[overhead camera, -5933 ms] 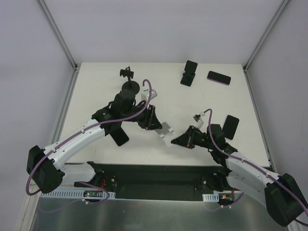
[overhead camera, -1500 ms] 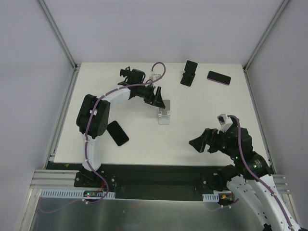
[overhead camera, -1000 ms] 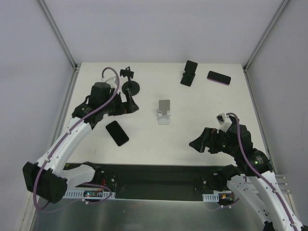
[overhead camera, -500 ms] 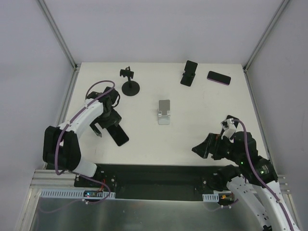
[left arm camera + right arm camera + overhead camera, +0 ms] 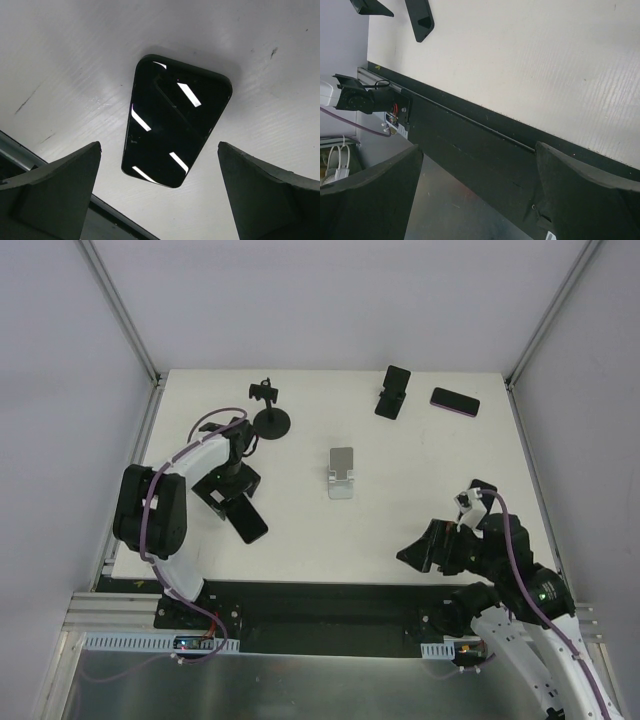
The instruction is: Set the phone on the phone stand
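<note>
Over the near-left part of the white table, left gripper aimed straight down, fingers spread wide and clamped on nothing. Brackets the black phone in the left wrist view, one finger off each long side, bare table showing between each finger and the phone's edge. No contact to be made out. Flat on the table, that phone, glossy face up and mirroring bright strips of light, skewed a little, one short end close to the table's near edge. In the top view, partly hidden under the gripper, most of it showing. Purple cable looping along the arm behind the gripper.

Farther in and to the right, near the table's middle, well apart from the phone: silver phone stand, upright and bare. Beyond the left gripper, toward the far-left corner, black clamp holder on a round base. At the far edge, right of centre, black stand with a dark slab leaning on it. Just beside that, toward the far-right corner, second dark phone lying flat.

At the near-right, right gripper held above the table's near edge, its fingers likewise wide apart, holding nothing. Looks, through the right wrist camera, along that near edge and the black rail below it.
</note>
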Motion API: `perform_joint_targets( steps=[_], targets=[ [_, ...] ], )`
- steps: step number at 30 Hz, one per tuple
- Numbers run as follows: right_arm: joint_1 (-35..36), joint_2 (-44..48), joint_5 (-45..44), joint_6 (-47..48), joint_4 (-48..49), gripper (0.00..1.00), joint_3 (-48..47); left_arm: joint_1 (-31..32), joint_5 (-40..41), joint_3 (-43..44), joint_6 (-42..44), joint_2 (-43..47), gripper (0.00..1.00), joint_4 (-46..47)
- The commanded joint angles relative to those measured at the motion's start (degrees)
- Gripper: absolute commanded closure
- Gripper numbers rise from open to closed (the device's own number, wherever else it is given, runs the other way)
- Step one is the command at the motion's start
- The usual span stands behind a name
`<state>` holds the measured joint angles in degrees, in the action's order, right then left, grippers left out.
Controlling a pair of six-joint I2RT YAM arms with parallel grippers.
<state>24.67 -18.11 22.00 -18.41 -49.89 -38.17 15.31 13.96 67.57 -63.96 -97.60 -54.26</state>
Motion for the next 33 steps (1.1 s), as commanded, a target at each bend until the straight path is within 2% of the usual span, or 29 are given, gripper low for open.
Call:
perform_joint_targets(
  steps=[1, 11, 16, 27, 29, 31, 33],
  targets=[
    [-0.2, -2.1, 1.7, 0.1, 0.9, 0.04, -1.6, -0.5, -1.8, -0.4, 0.1, -2.2, 0.01, 2.8],
    [-0.2, -1.1, -2.2, -0.7, 3.9, 0.04, -1.8, -1.2, -2.4, -9.2, 6.0, -1.0, 0.01, 15.0],
    [-0.1, -1.5, -1.6, -2.1, 6.1, 0.04, -1.1, -1.2, -2.7, -10.9, 5.7, -1.0, 0.01, 16.6],
    [-0.2, -1.8, -0.9, -1.5, 6.0, 0.04, -2.7, -1.2, -4.6, -13.7, 2.0, -1.1, 0.19, 15.5],
    [-0.2, -1.1, -1.2, -1.7, 6.0, 0.04, -2.5, -1.1, -5.6, -14.3, 1.7, -0.7, 0.17, 15.4],
    [-0.1, -0.8, -1.3, -1.9, 6.1, 0.04, -2.2, -0.9, -6.1, -14.5, 2.3, -0.5, 0.1, 15.4],
    [-0.1, -0.8, -1.0, -2.1, 6.3, 0.04, -1.8, 0.0, -5.7, -13.7, 5.1, -0.5, 0.08, 15.4]
  ],
)
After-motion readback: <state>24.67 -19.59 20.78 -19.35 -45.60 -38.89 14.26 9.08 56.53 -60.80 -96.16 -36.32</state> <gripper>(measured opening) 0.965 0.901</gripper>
